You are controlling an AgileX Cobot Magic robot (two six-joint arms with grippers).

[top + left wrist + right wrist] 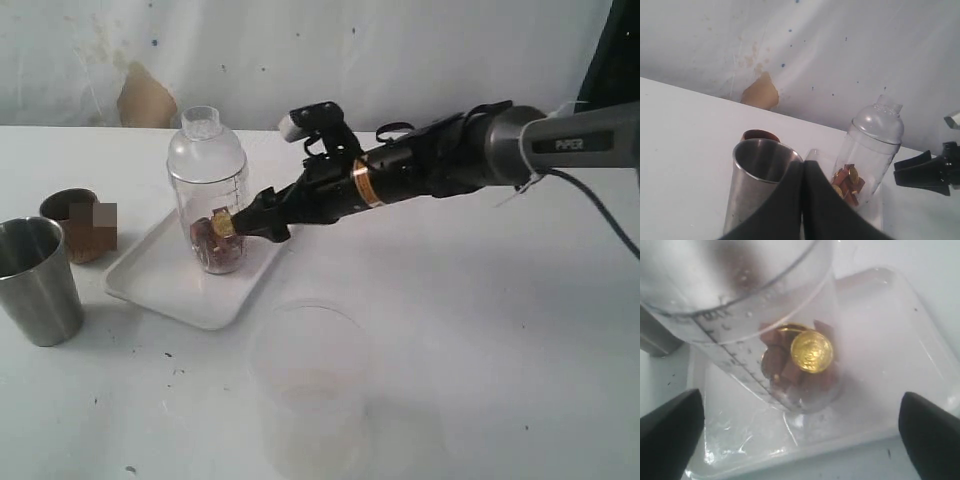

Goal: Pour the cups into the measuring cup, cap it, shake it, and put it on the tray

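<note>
Well, your right gripper (800, 407) had its jaws spread wide and held nothing. Both black fingers (670, 437) sat short of the measuring cup (208, 195), and the left wrist view showed a gap between them and its wall. That cup stood upright on the white tray (150, 275) with its clear domed cap (207, 145) on, and a gold coin (811, 351) and brown pieces (777, 365) were heaped at its bottom. Your right arm (450, 160) lay stretched across from the right edge of the exterior view.

Your left gripper (802, 175) had its fingers pressed together, with only a thin seam between them. It gripped nothing and sat just in front of the stainless-steel tumbler (757, 180). The tumbler stood upright on the table (480, 330) off the tray's left side, and the brown wooden cup (65, 215) stood just behind it — also off the tray. A wide frosted tub (310, 385) stood nearest the exterior camera, apart from the tray.
</note>
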